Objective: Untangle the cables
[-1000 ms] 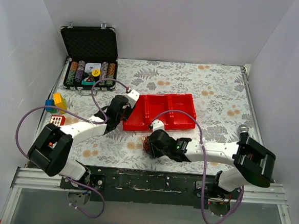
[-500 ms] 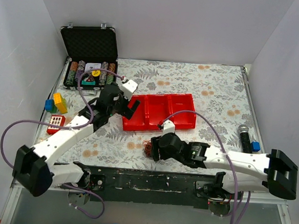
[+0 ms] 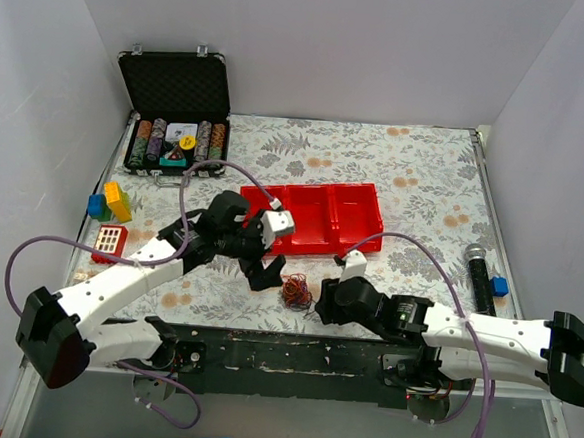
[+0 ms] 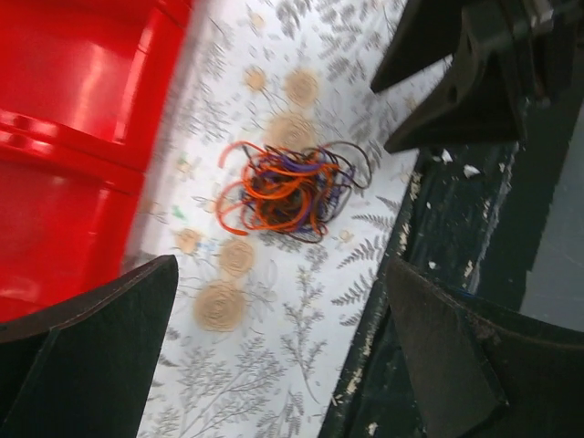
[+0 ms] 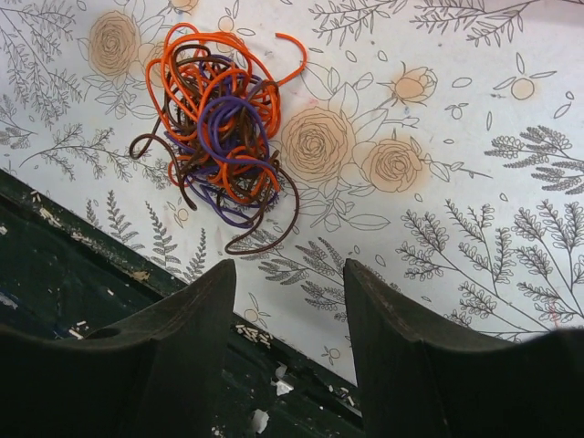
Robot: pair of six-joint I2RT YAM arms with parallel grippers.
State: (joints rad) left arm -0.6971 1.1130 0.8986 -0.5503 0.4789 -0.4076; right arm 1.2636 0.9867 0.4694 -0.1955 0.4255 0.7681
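The cables (image 3: 295,291) are a small tangled bunch of thin orange, brown and purple strands, lying loose on the floral cloth near the table's front edge. The left wrist view has the bunch (image 4: 287,187) ahead of my left gripper (image 4: 283,365), whose fingers stand wide apart with nothing between them. In the right wrist view the tangle (image 5: 219,128) lies just ahead and left of my right gripper (image 5: 290,301), which is open and empty. From above, the left gripper (image 3: 266,265) is just left of the bunch and the right gripper (image 3: 321,299) just right of it.
A red divided tray (image 3: 327,216) sits right behind the bunch. An open black case of poker chips (image 3: 177,141) stands at the back left, toy blocks (image 3: 113,201) at the left edge, a microphone (image 3: 477,272) at the right. The dark front rail (image 3: 293,344) runs close below the bunch.
The right gripper let go of the bunch and drew back to the right. The left arm swung from the tray towards the bunch and opened wide.
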